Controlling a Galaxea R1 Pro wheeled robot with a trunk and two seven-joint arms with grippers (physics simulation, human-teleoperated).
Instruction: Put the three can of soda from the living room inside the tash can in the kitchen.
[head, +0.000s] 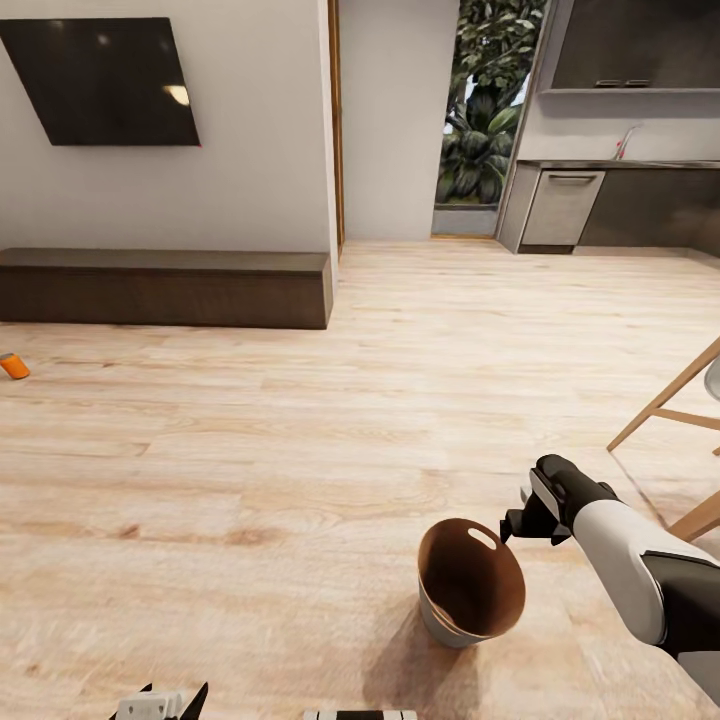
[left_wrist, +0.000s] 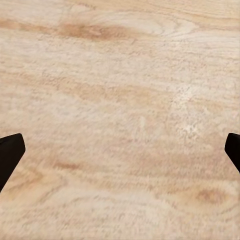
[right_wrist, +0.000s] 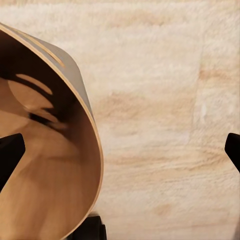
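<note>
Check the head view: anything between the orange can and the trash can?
Nothing. In the head view only bare wood floor lies between the orange can and the trash can.

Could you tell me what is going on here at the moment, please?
The robot stands on a light wood floor with a bin just in front of it. Its right claw is open beside the bin's rim, holding nothing. The bin looks empty inside. The left claw is low at the edge of the head view, open over bare floor. One orange can lies far to the left near a low dark bench. The kitchen cabinets are ahead on the right.
</note>
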